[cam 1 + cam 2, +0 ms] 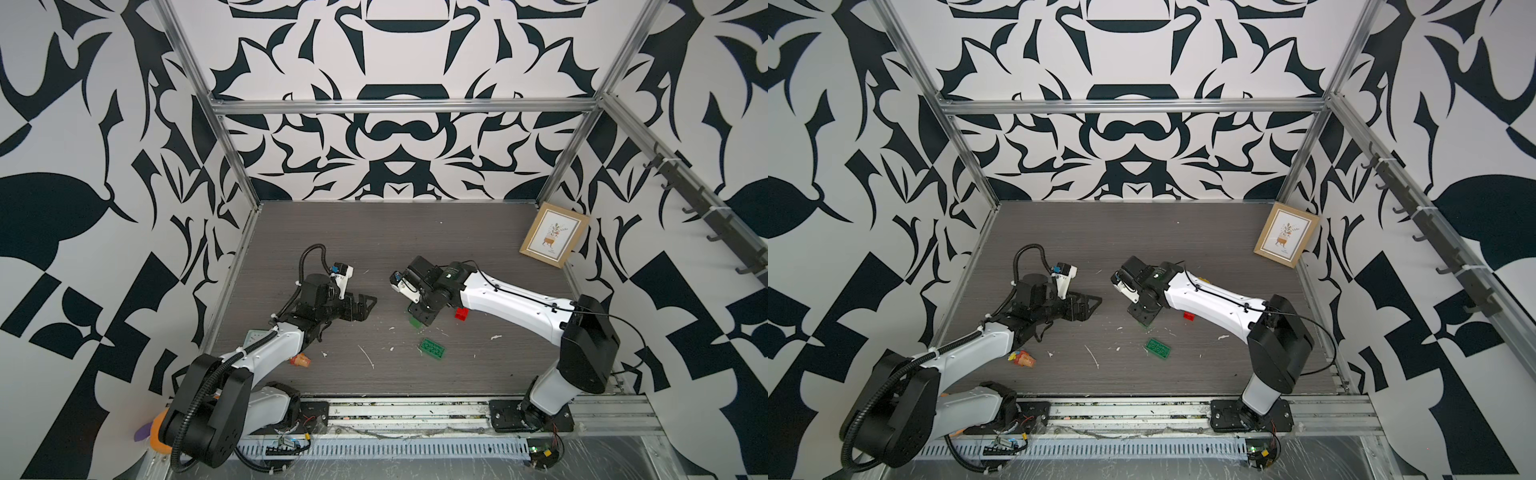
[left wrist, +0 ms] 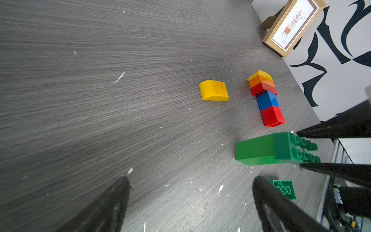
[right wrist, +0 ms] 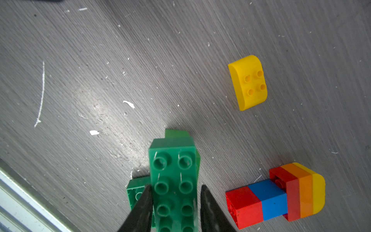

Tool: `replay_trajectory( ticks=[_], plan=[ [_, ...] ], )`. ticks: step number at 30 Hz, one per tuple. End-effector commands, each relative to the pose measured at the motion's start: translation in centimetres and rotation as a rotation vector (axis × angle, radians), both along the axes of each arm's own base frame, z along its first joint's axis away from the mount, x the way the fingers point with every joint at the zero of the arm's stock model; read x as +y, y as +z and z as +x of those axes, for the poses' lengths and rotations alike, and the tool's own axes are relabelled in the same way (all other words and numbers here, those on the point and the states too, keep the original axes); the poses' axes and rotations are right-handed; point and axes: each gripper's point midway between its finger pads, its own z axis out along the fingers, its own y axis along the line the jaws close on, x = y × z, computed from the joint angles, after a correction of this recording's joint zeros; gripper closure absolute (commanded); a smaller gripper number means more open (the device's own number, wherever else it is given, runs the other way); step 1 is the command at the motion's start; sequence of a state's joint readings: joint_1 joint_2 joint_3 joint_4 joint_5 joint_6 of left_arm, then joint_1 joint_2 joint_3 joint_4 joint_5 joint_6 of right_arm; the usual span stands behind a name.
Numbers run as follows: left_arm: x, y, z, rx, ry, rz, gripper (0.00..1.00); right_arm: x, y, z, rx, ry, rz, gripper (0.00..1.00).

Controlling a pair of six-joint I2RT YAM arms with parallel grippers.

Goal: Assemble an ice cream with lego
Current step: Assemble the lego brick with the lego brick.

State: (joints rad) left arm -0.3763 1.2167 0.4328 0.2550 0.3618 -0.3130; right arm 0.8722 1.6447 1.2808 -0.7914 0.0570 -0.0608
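Robot lab cell: aluminium frame, patterned walls, grey tabletop.

No legible txt anywhere; tiny print in picture frame too blurry.

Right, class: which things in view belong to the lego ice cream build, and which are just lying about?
Job: green brick stack, flat green brick, yellow dome brick, coloured brick column.
Lying about: picture frame, crumpled wrapper, plush toy.
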Motion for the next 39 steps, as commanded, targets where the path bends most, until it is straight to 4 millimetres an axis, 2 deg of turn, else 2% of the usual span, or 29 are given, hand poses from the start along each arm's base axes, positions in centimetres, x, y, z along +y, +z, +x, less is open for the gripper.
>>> replay_trajectory(
  ticks=[1,9,16,22,29,32,39],
  plan=[
    [0.1,0.0,-0.3,-0.01,-0.007,0.008,0.01,0.1,0.0,-0.1,-0.005,-0.002,0.007,0.63],
    [0.1,0.0,-0.3,-0.007,-0.007,0.007,0.01,0.5,-0.2,-0.7,0.051,0.003,0.046,0.68],
    [0.0,0.0,-0.3,-0.006,-0.009,0.007,0.01,-0.9,-1.4,-0.4,0.113,-0.025,0.008,0.72],
    [0.0,0.0,-0.3,-0.007,-0.009,0.007,0.01,-1.6,-1.1,0.1,0.117,-0.055,0.018,0.74],
    [0.1,-0.1,-0.4,-0.005,-0.009,0.007,0.01,-1.5,-1.7,-1.2,0.175,-0.039,0.034,0.74],
    [0.0,0.0,-0.3,-0.006,-0.008,0.006,0.01,-2.0,-2.4,-1.9,0.211,-0.051,0.013,0.74],
    [0.1,0.1,-0.4,-0.01,-0.006,0.007,0.01,-4.6,-5.4,-3.4,0.27,-0.133,-0.103,0.78]
  ],
)
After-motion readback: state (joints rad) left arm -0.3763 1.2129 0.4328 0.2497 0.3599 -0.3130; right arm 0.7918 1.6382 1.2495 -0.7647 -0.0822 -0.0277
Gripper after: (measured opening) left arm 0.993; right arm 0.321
